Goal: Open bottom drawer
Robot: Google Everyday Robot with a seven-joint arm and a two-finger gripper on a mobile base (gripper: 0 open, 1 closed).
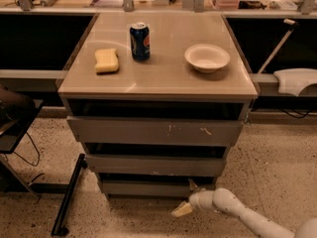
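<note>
The bottom drawer point(148, 188) is the lowest and narrowest of three plain grey fronts in the cabinet, just above the floor. A dark gap shows above its top edge. My gripper point(186, 198) comes in low from the lower right on a white arm point(233, 209). It sits at the right end of the bottom drawer's front, with its tan tip point(181, 210) just below and in front of the drawer's lower edge.
The cabinet top point(158, 81) holds a yellow sponge point(107, 60), a blue soda can point(139, 41) and a white bowl point(207, 57). The middle drawer point(153, 165) and the scratched top drawer point(153, 131) are above. A black stand point(67, 197) lies on the floor at left.
</note>
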